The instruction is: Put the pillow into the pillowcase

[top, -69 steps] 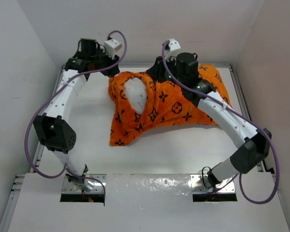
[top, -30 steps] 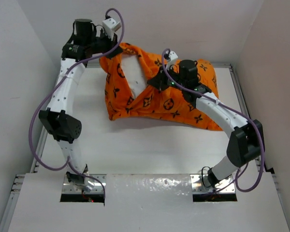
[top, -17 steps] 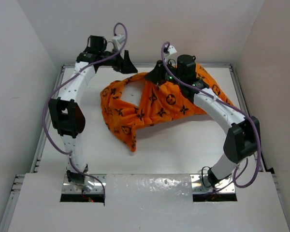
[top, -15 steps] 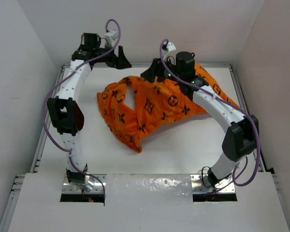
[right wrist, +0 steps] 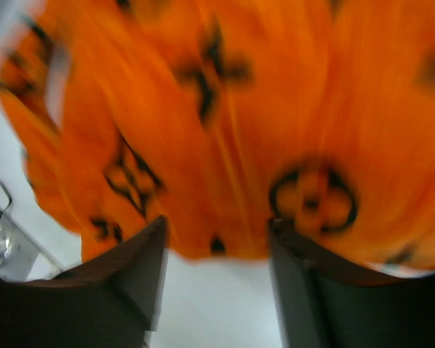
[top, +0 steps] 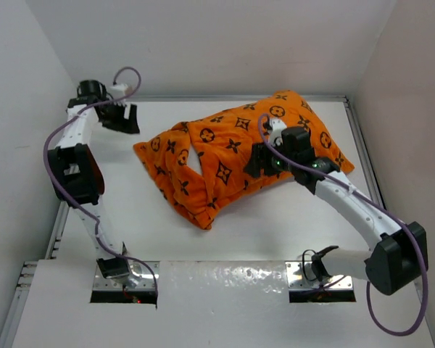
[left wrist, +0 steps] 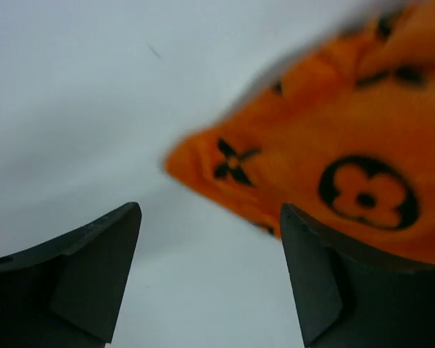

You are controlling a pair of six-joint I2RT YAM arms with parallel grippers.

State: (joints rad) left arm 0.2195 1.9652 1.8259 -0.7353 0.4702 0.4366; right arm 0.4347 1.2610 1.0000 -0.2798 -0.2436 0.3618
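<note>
Pillowcase (top: 246,145): released, lies plump on table (top: 225,235); pillow's white still shows through a slit at left, probably mostly inside.
My left hand (top: 122,119): spread, empty, withdrawn to ten o'clock.
My right hand (top: 257,162): spread, empty, above the pillowcase, centre-right.

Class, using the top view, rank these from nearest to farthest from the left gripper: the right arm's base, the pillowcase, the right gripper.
From the left gripper:
1. pillowcase, its corner just to that gripper's right, mid-table.
2. right gripper, at the pillowcase's near edge, centre-right.
3. right arm's base, at the table's near edge, far right.
</note>
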